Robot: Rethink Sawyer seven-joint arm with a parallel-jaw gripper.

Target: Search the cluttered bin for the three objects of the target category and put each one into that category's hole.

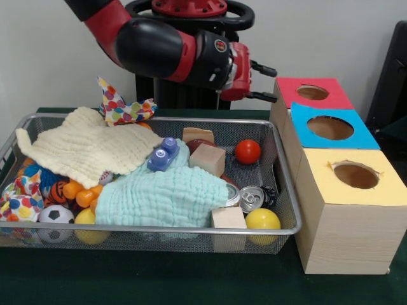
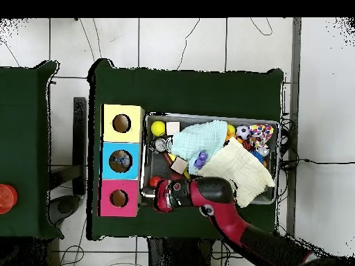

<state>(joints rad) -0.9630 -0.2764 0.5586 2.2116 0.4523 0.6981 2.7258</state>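
Front view: the claw is held sideways above the far right corner of the wire bin, pointing right toward the pink box. Its two black fingers stand apart with nothing between them, so it is open and empty, touching neither the bin nor the boxes.

Right of the bin stand three boxes in a row, each with a round hole on top: the pink one farthest, the blue box in the middle, the yellow box nearest.

In the bin a cream cloth lies at the left and a mint cloth nearer the front, with a small blue toy car between them. A red ball sits near the far right, a yellow ball and a wooden block at the near right, and a soccer ball at the near left.
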